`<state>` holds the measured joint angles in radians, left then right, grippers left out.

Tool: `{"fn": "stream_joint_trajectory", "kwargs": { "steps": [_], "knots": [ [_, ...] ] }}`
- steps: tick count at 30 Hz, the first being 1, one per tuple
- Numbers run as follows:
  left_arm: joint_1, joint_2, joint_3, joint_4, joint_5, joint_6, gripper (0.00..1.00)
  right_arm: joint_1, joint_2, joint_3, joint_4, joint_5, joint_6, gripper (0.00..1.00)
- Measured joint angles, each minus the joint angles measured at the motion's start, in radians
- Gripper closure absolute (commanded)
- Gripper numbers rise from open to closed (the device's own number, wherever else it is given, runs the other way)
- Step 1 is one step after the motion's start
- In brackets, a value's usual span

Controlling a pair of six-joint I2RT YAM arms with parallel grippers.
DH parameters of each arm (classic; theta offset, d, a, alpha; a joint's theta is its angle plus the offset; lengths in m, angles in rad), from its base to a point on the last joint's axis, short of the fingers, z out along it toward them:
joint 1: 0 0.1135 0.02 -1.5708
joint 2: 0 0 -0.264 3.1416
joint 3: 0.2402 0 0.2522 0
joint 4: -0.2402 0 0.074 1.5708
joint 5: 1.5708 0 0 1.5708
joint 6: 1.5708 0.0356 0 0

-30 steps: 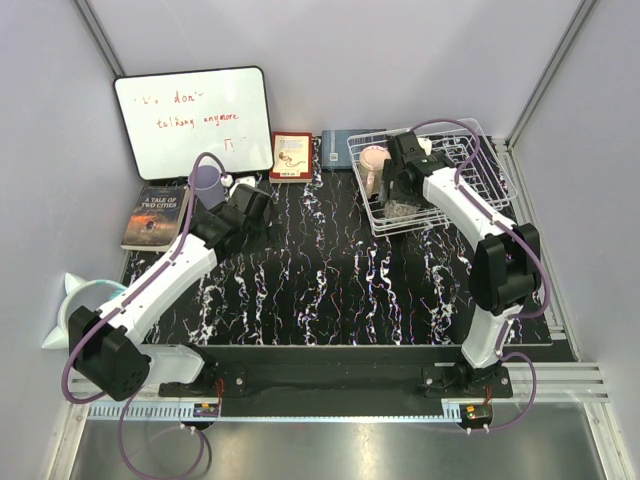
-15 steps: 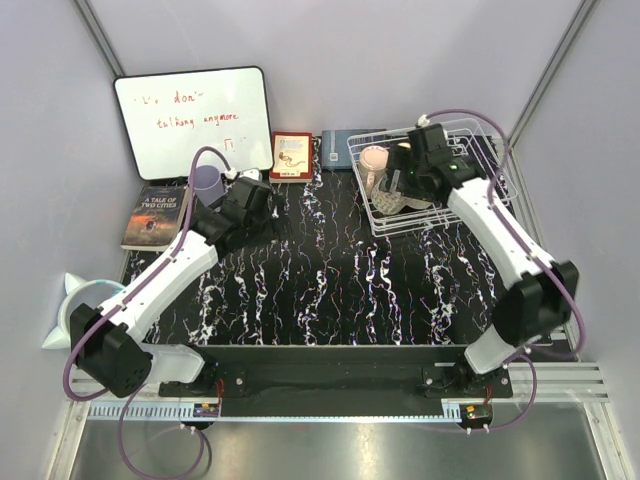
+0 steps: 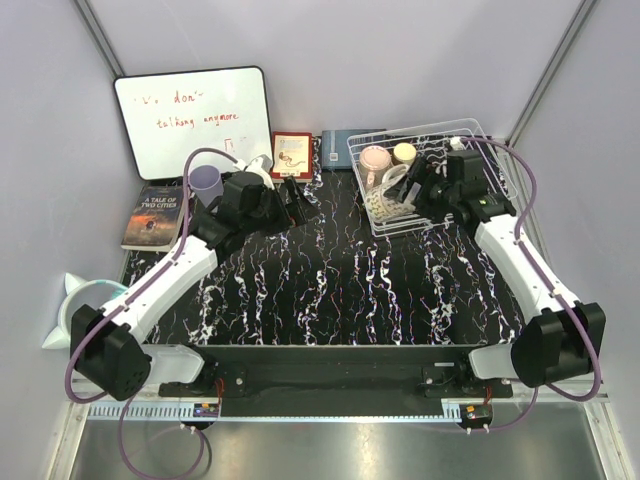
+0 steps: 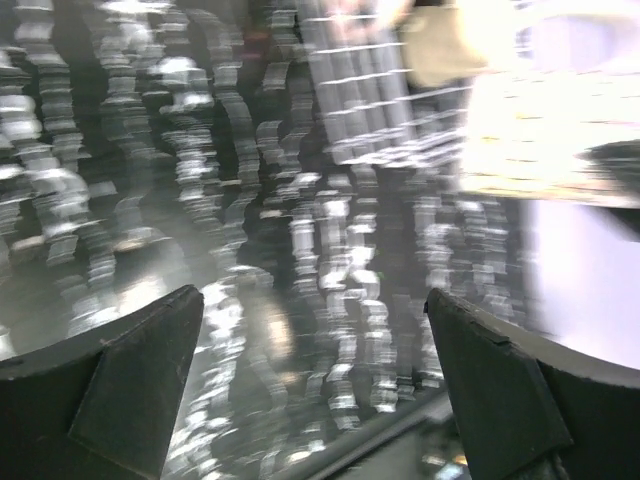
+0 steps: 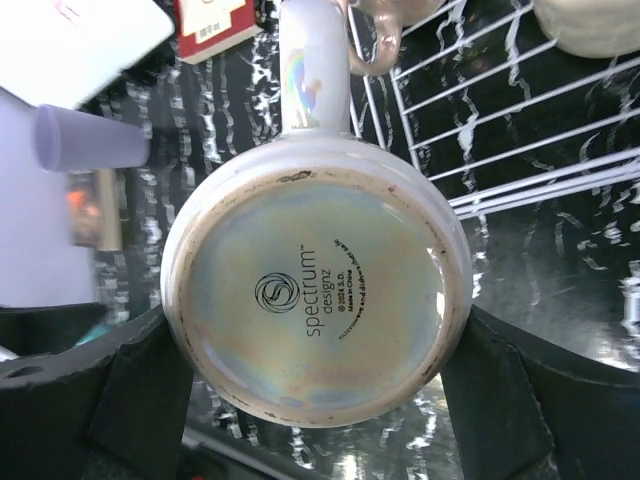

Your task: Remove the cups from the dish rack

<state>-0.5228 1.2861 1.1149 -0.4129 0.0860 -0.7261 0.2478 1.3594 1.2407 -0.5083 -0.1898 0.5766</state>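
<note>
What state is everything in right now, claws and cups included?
Left claw: open, empty.
Right claw: shut on the iridescent mug.
Iridescent mug: gripped around its base end, on its side.
Pink cup: in the dish rack.
Cream cup: in the dish rack.
Lavender cup: upright on the table, outside the dish rack.
Dish rack: not yet unloaded.

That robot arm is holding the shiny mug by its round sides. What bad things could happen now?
1. The iridescent glazed ceramic mug is pinched across its smooth, round body by the right end effector, so it might slip out and drop.
2. The mug is close to the wires of the white wire dish rack and to the pale pink cup. Lifting it out might snag a wire or bump that cup.
</note>
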Motion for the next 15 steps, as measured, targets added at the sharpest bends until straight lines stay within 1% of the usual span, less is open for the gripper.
{"fn": "stream_joint_trajectory", "kwargs": {
  "steps": [4, 7, 12, 14, 15],
  "knots": [
    [0.040, -0.008, -0.119, 0.235, 0.159, -0.114, 0.01, -0.079, -0.036, -0.129, 0.132, -0.135, 0.096, 1.00],
    [0.068, 0.013, -0.192, 0.422, 0.267, -0.223, 0.01, -0.106, -0.053, -0.188, 0.245, -0.216, 0.168, 1.00],
    [0.079, 0.113, -0.220, 0.711, 0.395, -0.376, 0.01, -0.137, -0.057, -0.285, 0.529, -0.358, 0.327, 1.00],
    [0.079, 0.150, -0.221, 0.808, 0.433, -0.426, 0.01, -0.143, -0.055, -0.310, 0.610, -0.401, 0.383, 1.00],
    [0.079, 0.165, -0.221, 0.869, 0.458, -0.459, 0.01, -0.146, -0.053, -0.331, 0.692, -0.441, 0.435, 1.00]
  ]
}}
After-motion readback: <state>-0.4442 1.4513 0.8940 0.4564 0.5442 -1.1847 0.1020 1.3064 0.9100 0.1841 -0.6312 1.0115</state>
